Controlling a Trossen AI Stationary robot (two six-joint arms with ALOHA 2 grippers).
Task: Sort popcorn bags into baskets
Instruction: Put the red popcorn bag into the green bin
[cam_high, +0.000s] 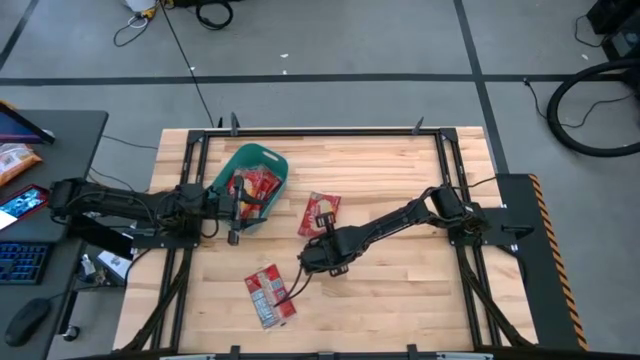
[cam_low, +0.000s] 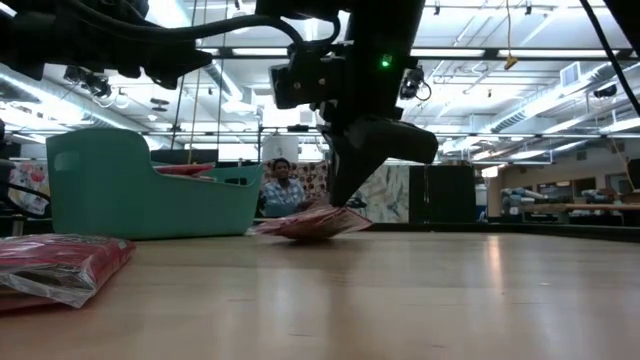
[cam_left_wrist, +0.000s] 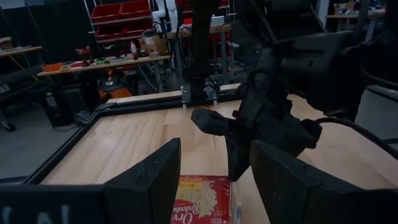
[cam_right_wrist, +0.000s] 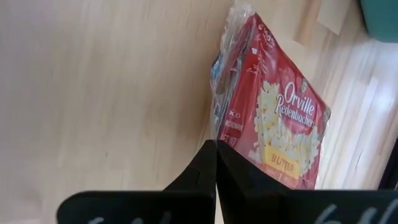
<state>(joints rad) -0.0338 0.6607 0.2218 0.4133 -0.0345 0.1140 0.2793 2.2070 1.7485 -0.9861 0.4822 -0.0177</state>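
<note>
While your right gripper (cam_high: 325, 237) sits low over the middle of the table (cam_high: 400, 290), its fingers (cam_right_wrist: 205, 168) are pressed together with no gap, their tips pinching the near edge of a popcorn bag (cam_high: 319, 213). In the right wrist view that bag (cam_right_wrist: 273, 124) is held by its edge, tilted up off the wood, with its yellow-cream picture up, and in the low view you see its edge (cam_low: 315, 222) just under the dark gripper (cam_low: 345, 195).

Your left gripper (cam_high: 234, 212) hangs at the open side of the teal basket (cam_high: 232, 163), which stands near the table's far left corner. Its two fingers (cam_left_wrist: 152, 180) are partly open and hold nothing; between them the left wrist view shows the same bag (cam_left_wrist: 202, 198) and, past it, your right arm's gripper.

Inside the basket you have several red popcorn bags (cam_high: 262, 184) piled against the wall; from the low view they rise just above the tub's rim (cam_low: 150, 185).

One more pile of popcorn bags (cam_high: 269, 294), white-grey panels showing, lies towards the near edge of the table, left of centre, well apart from both grippers. It shows at the left edge of the low view (cam_low: 55, 265).

A person (cam_low: 283, 190) sits in the room beyond the table, seen in the low view between the basket and your right gripper.
</note>
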